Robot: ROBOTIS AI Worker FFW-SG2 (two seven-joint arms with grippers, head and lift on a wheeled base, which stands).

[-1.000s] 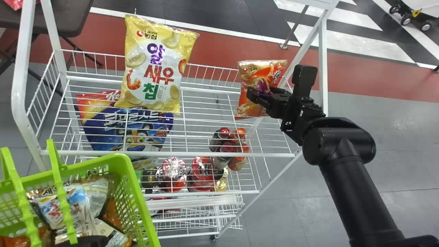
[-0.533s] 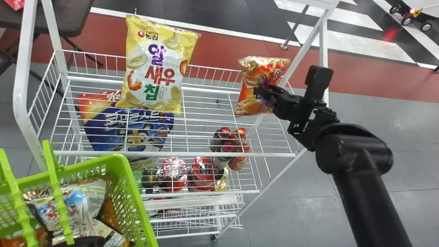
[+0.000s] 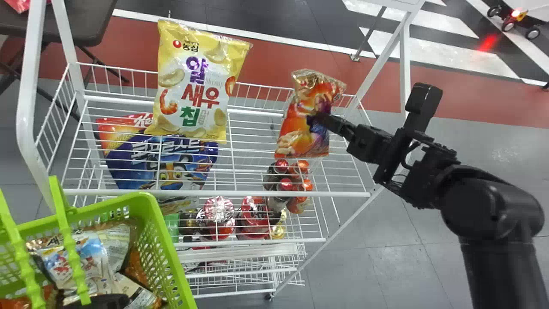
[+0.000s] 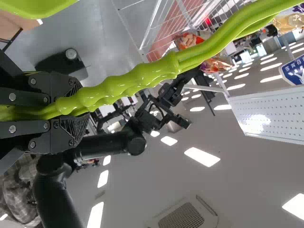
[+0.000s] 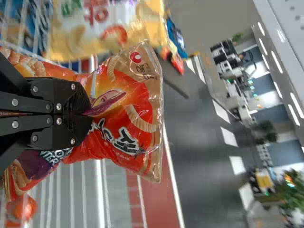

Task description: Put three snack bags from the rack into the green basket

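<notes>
Right gripper (image 3: 322, 118): closed on the red-orange snack bag (image 3: 300, 128), pinching it mid-body. Right wrist view has my fingertips sunk into glossy film, with creases fanning out from the pinch and a flat crimped end seal, gold-edged, sticking out past them. Bag is puffy and tilted, at the right-hand part of the rack's (image 3: 214, 194) upper tier. Can't tell if its lower end touches wire.

Left gripper (image 3: 101, 301): at the green basket (image 3: 171, 242), bottom left of the head view. Left wrist view has it clamped on the basket handle (image 4: 123, 80), two smooth, shiny plastic strands side by side with knobbly bulges. Basket walls are perforated plastic with a rounded, thick rim.

In the basket: crinkled foil packets (image 3: 79, 257), piled and overlapping, some white-blue, some orange-brown.

Rack is white-coated wire grid on straight tube posts. Yellow chip bag (image 3: 193, 81) is on it, to the left of the red-orange one and apart from it in the head view: pillow-shaped, matte-to-satin print, yellow crinkly top edge. Blue pouch (image 3: 128, 161) with a cartoon tiger sits behind the wires, partly overlapped by the yellow bag. Small bottles (image 3: 281, 178) with round red and orange caps are bunched beneath the wires, below the red-orange bag. Lower down, a round container with a shiny red-and-white lid (image 3: 218, 209).
</notes>
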